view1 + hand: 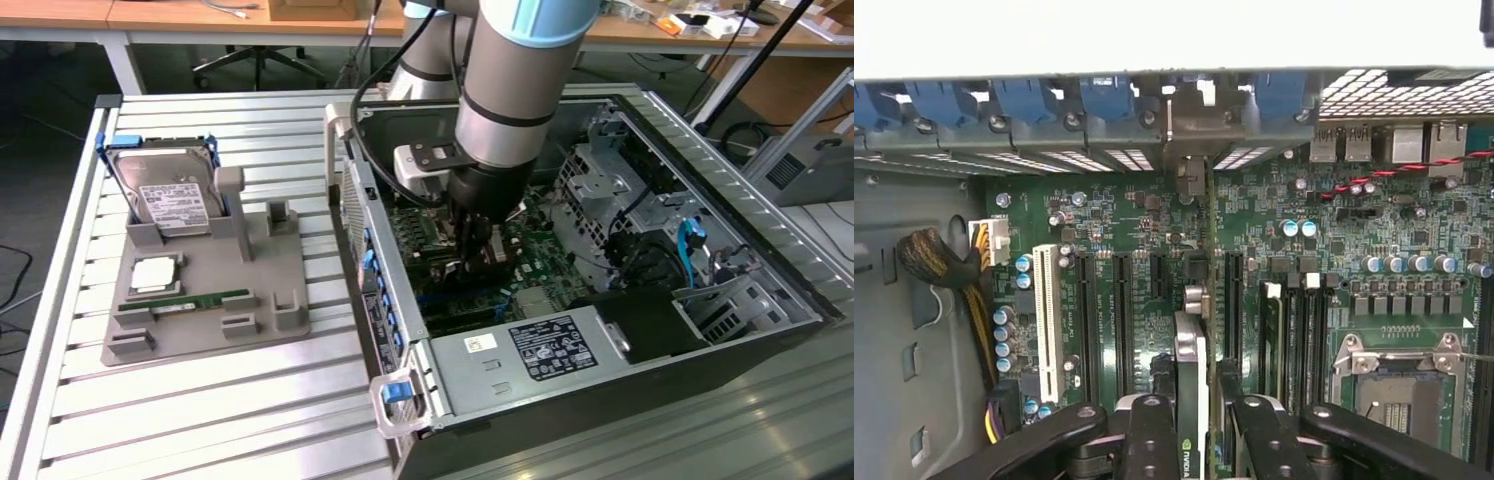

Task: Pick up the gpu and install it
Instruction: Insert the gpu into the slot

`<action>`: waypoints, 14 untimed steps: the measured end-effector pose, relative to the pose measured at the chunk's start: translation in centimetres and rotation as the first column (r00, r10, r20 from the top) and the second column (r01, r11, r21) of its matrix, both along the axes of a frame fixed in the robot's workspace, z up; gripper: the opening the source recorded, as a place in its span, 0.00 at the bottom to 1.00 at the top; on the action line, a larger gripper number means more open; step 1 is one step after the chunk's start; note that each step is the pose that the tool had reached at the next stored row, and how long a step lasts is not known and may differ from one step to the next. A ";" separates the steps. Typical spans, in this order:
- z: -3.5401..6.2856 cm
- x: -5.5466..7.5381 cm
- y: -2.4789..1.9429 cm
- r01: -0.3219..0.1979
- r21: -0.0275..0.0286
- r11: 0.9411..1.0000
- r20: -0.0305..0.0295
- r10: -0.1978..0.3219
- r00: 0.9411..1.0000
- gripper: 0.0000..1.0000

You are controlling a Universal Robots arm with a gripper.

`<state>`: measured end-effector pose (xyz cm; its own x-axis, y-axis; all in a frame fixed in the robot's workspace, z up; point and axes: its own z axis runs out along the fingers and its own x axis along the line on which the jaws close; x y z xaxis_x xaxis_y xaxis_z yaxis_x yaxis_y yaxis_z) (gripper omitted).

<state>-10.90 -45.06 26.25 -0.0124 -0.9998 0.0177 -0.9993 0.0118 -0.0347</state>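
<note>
So we're looking down into an open PC case [400, 330] lying on its side on a slatted metal table [200, 420], and the arm is reaching straight down into it. The gripper [1192, 425] is sitting low over the green motherboard [1354, 250], and its black fingers [1149, 430] are clamping the gpu [1194, 350] edge-on between them, so the jaws are closed on the card rather than standing open. In the wrist view we're seeing the card as a thin strip running from between the fingers toward the case's rear wall, with its metal end bracket [1192, 175] lining up at the row of blue slot clips [1024, 100]. The card is standing upright among the black expansion slots [1122, 310], a few slots over from the white slot [1047, 310]. We can't tell if it's fully seated or just hovering at the slot.

Over on the exterior view's left, we're seeing a gray parts holder [200, 300] on the table, well apart from the case. It's carrying a hard drive with a white label [167, 195] standing up at the back, a silver CPU [154, 272], and a narrow green RAM stick [198, 300] lying flat. The power supply [534, 355] is sitting at the near end of the case.
</note>
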 end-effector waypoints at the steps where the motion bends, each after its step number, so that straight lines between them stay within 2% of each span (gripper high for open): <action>1: -0.04 0.0 0.00 0.000 0.000 1.000 0.000 0.000 1.000 0.27; 10: -0.07 0.0 0.01 0.000 0.001 1.000 0.000 0.000 1.000 0.27; 11: -0.11 0.0 0.02 0.000 0.002 1.000 0.001 0.000 1.000 0.28; 12: -0.11 0.0 0.01 0.000 0.001 1.000 0.001 0.000 1.000 0.34; 14: -0.08 0.0 0.01 0.000 0.001 1.000 0.000 0.000 1.000 0.34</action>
